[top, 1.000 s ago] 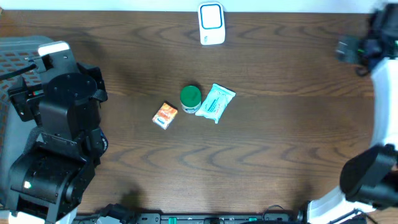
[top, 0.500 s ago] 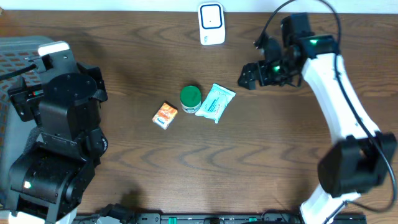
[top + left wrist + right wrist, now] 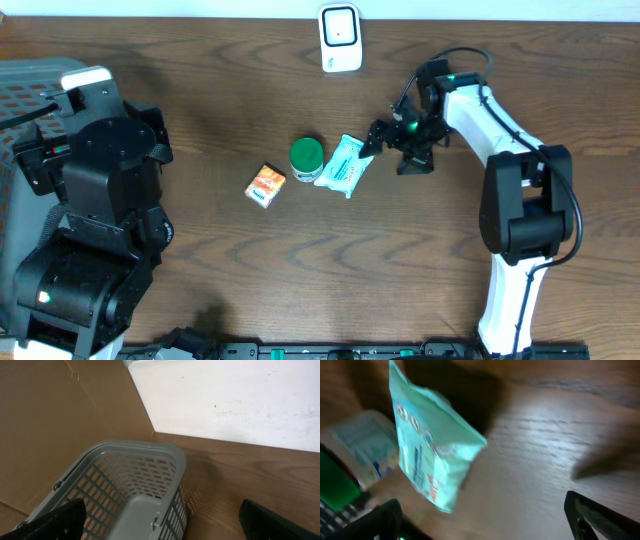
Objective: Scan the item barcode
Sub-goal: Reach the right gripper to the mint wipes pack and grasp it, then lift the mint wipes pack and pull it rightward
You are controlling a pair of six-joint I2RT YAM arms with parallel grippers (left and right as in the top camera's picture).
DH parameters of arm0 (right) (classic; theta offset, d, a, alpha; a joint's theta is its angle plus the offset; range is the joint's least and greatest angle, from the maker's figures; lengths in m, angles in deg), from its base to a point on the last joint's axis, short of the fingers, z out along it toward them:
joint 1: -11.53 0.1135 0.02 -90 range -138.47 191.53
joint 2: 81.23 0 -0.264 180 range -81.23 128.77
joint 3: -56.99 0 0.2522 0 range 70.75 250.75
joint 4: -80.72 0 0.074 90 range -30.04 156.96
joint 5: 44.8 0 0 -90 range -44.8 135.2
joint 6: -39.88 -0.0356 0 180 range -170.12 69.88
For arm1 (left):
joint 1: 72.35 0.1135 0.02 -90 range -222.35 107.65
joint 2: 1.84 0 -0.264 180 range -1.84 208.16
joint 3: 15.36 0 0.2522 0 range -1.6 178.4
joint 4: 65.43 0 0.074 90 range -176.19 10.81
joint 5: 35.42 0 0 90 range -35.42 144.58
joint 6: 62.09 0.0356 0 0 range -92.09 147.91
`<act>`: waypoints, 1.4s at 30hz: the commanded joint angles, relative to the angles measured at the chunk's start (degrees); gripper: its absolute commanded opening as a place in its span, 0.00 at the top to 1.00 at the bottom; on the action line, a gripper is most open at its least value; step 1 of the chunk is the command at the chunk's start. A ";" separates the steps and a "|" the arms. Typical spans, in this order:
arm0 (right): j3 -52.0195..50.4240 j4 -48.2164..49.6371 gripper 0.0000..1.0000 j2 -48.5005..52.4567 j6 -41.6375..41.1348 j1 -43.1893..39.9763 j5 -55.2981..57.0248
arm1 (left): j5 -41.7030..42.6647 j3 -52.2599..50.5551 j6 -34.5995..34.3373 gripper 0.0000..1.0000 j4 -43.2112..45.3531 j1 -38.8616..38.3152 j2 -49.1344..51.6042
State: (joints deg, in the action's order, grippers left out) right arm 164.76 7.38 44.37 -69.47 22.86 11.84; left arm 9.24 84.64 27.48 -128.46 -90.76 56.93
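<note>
Your table [image 3: 200, 80] is carrying a grey basket [image 3: 150, 460] below your left pincer [image 3: 165, 522], which is gaping released. A white scanner [image 3: 340, 38] is standing at the far edge. Your right pincer [image 3: 392, 150] is hovering released just beside the teal packet [image 3: 345, 165], which is lying mid-table by a green-lidded jar [image 3: 306, 155].

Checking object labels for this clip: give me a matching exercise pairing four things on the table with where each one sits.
Things:
1. orange box
2. green-lidded jar
3. teal packet
4. white scanner

Places:
A. alone at the top edge of the overhead view
B. leftmost of the central three
C. right beside the open right gripper
D. middle of the central three

Pairs: 1-B, 2-D, 3-C, 4-A
</note>
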 commanded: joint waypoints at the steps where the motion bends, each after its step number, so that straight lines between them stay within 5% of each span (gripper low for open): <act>1: 0.11 1.03 0.01 2.27 -10.34 2.01 -1.29 | -0.17 0.24 -0.72 0.02 0.00 0.24 -0.04; 8: -1.51 7.04 0.05 5.99 -19.63 6.64 0.66 | -0.17 0.24 -0.72 0.02 0.02 0.24 -0.04; 10: -1.55 8.07 0.30 6.97 -23.02 7.65 4.85 | -0.17 0.24 -0.72 0.02 0.02 0.24 -0.04; 12: -1.55 7.87 0.69 7.28 -25.31 8.09 9.16 | -0.17 0.24 -0.72 0.02 0.00 0.24 -0.04; 15: -1.53 7.28 0.99 7.06 -26.25 8.15 10.62 | -0.17 0.24 -0.72 0.02 0.02 0.24 -0.04; 21: -1.40 -1.53 0.99 3.06 -25.66 6.27 -1.18 | -0.17 0.24 -0.72 0.02 0.02 0.24 -0.04; 32: -1.40 -36.48 0.99 -3.41 -23.58 -2.58 -18.38 | -0.17 0.24 -0.72 0.02 0.02 0.24 -0.04; 42: -1.42 -37.97 0.98 -3.41 -23.26 -5.33 -19.65 | -0.17 0.24 -0.72 0.02 0.02 0.24 -0.04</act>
State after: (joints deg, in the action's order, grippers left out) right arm 163.23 -30.32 41.92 -93.25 17.33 -4.88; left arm 9.24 84.64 27.48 -128.46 -90.76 56.93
